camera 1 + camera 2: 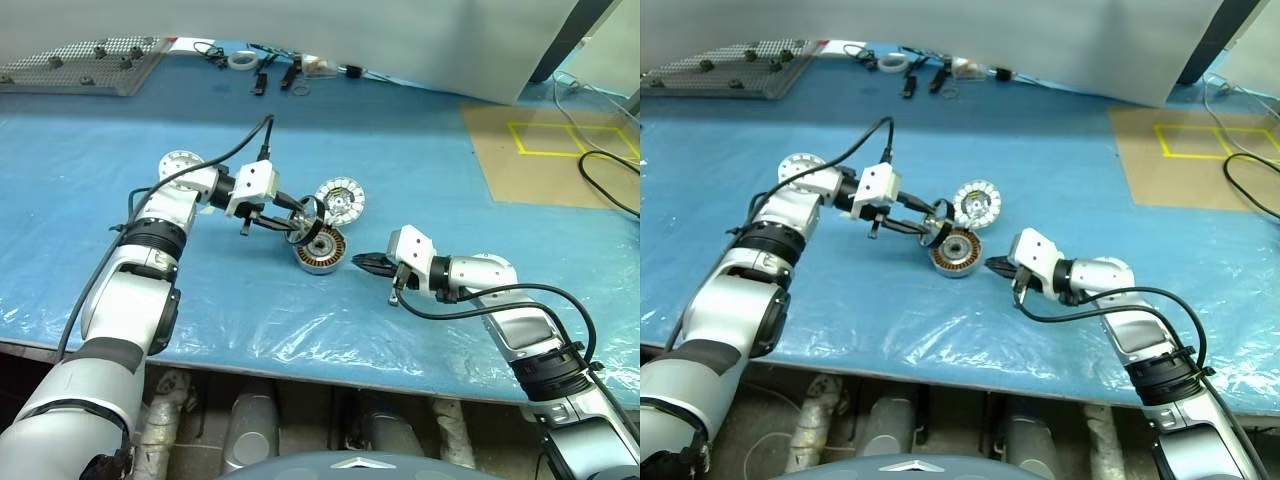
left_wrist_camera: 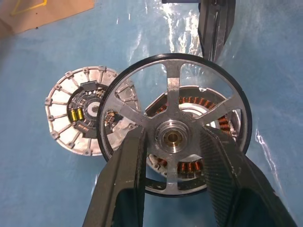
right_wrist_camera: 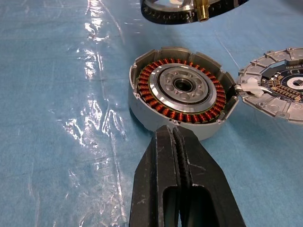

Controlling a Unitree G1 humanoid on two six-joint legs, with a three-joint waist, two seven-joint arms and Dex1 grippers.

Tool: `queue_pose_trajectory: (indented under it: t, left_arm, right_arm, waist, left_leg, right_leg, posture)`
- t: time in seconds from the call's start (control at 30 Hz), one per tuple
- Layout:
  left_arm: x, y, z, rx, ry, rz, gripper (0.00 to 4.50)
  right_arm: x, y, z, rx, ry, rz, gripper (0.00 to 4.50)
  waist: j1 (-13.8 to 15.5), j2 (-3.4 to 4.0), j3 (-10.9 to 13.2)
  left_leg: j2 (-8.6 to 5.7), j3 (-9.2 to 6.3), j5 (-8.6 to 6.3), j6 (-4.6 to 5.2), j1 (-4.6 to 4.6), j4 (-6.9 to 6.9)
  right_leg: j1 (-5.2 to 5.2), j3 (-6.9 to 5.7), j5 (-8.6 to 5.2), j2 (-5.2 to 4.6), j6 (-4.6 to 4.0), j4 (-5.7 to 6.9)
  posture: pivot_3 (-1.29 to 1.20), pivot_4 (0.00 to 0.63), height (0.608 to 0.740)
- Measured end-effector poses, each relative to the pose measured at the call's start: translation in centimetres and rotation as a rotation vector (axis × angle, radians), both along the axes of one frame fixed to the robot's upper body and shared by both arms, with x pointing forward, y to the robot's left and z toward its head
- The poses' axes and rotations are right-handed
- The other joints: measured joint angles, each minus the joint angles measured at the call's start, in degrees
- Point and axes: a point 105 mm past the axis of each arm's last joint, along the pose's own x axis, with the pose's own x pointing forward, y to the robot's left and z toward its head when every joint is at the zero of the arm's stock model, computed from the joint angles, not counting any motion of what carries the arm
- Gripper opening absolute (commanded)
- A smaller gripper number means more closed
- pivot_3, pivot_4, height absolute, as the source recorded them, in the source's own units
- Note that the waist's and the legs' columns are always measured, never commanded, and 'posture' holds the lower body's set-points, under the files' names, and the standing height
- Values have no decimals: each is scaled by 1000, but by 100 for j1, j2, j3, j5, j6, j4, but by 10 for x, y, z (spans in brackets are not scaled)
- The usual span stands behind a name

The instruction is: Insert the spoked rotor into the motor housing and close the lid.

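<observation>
The motor housing [image 3: 182,97] sits on the blue mat [image 1: 420,170], copper windings facing up. Just above it the left gripper [image 2: 173,142] grasps the spoked rotor [image 2: 174,124] by its spokes (hub roughly over the housing, not yet seated). The lid [image 1: 339,198] lies just beside the housing, segmented face up. The right gripper [image 3: 176,142] rests near the housing's wall, its fingers clenched on nothing.

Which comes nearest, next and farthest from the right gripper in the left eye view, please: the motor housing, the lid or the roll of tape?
From the right gripper:
1. motor housing, just beside its tip, toward the robot's left.
2. lid, on the sheet behind the housing.
3. roll of tape, at the table's far edge.
</observation>
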Motion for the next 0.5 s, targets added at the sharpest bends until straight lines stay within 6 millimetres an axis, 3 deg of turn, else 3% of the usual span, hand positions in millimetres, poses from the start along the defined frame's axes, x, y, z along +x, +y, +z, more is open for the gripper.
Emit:
queue_pose_trajectory:
  t: [0.5]
  left_arm:
    - [-1,-14,-7,-20,2,-12,1602]
  right_arm:
    - [-4,-2,-2,-6,7,-15,0]
  waist:
    - [3,0,0]
  left_leg:
    - [-1,0,0,0,0,0]
  right_leg:
    - [1,-1,0,0,1,-2]
  posture:
    - [0,150,740]
